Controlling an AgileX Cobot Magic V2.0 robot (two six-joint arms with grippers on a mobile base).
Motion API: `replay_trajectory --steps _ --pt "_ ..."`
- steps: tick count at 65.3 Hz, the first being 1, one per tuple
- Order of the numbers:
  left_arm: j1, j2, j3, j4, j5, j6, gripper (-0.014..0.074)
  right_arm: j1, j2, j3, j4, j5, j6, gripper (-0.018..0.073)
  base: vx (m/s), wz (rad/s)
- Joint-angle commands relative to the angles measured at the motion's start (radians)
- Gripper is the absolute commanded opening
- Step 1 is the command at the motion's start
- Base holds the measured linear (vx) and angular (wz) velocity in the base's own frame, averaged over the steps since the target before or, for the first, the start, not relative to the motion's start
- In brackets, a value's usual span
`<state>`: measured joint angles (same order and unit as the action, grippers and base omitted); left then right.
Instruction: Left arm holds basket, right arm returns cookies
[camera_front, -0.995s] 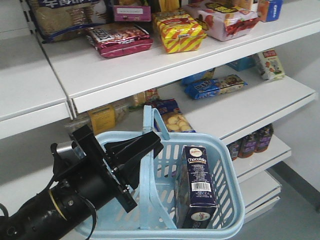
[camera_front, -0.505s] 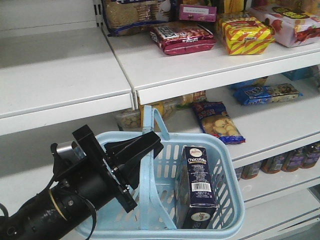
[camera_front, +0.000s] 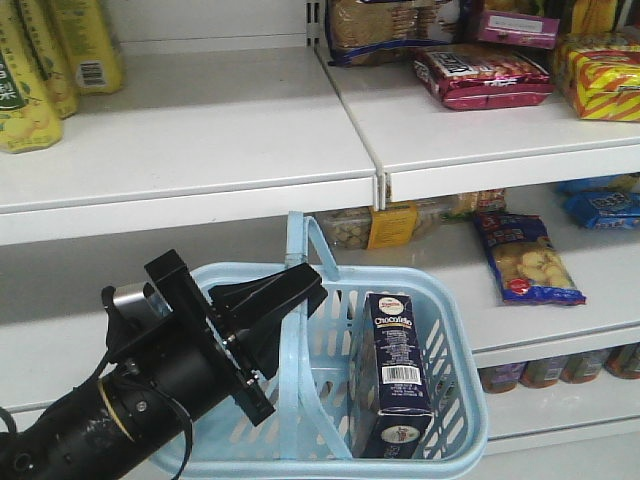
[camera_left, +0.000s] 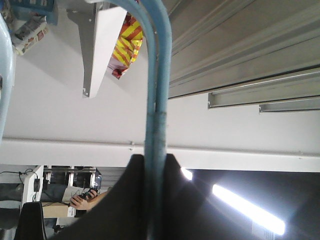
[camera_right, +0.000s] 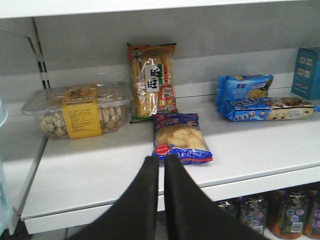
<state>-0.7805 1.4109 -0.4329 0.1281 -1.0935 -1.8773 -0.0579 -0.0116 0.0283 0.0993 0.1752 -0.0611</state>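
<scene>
Shows left hand (camera_front: 300, 290) clamped on basket (camera_front: 455, 340) handle (camera_left: 159, 75), cookies (camera_front: 398, 370) upright inside, at right. Shows right hand (camera_right: 163, 165) nearly closed, empty, facing shelf (camera_right: 100, 175). Risks slipping on thin handle, tilting basket, toppling cookies.

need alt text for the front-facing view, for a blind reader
The left gripper grips the raised handle of a light blue basket holding a navy cookie box standing on end. Behind are white shop shelves with snack packets.
</scene>
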Motion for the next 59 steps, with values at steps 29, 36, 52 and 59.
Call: replay_trajectory --steps 29,36,52,59 --pt "-0.005 -0.039 -0.024 -0.015 -0.279 -0.001 0.0 -0.001 -0.012 0.018 -0.003 -0.072 -0.008 -0.0006 0.02 0.24" --pt "-0.005 -0.039 -0.024 -0.015 -0.279 -0.001 0.0 -0.001 -0.012 0.018 -0.003 -0.071 -0.008 -0.0006 0.05 0.19" --pt "-0.005 -0.039 -0.024 -0.015 -0.279 -0.001 0.0 -0.001 -0.012 0.018 -0.003 -0.071 -0.008 -0.0006 0.05 0.21" --pt "-0.005 -0.039 -0.024 -0.015 -0.279 -0.001 0.0 -0.001 -0.012 0.018 -0.003 -0.071 -0.008 -0.0006 0.05 0.2"
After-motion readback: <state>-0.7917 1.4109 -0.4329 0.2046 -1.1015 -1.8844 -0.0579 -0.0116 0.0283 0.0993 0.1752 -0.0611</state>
